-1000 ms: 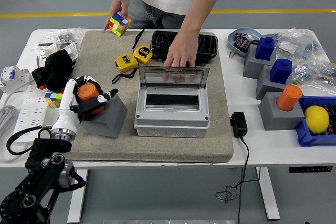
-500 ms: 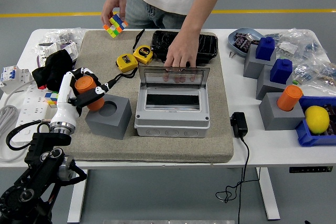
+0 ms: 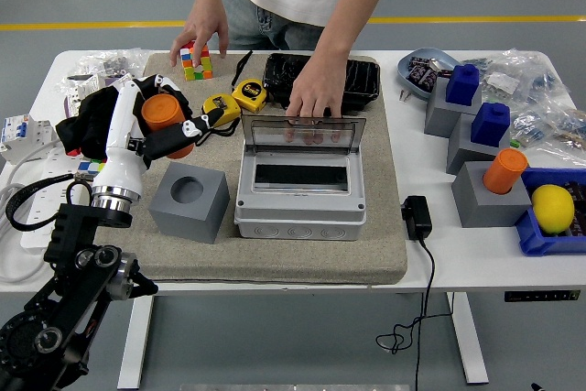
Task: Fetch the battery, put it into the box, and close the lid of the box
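Head view: left hand (image 3: 157,125) is raised above the beige mat (image 3: 183,249), fingers clamped around an orange cylindrical battery (image 3: 165,116) held clear of any surface. Directly below and slightly right of the hand sits a grey block holder (image 3: 189,208) with its round socket empty. Further right of the hand stands the grey enclosure box (image 3: 300,194), its transparent lid (image 3: 303,135) tilted up at the far edge. A person's hand (image 3: 315,96) rests on the top edge of that lid, fingers visible through it. Just right of the held battery lie two yellow tape measures (image 3: 234,102), close to the hand's fingertips. Beyond the hand, at the mat's far edge, the person's other hand (image 3: 198,36) covers a colour cube (image 3: 194,62) resting on the mat. Behind the hand, to its left, lies a black cloth bundle (image 3: 92,121). Right hand is out of sight.
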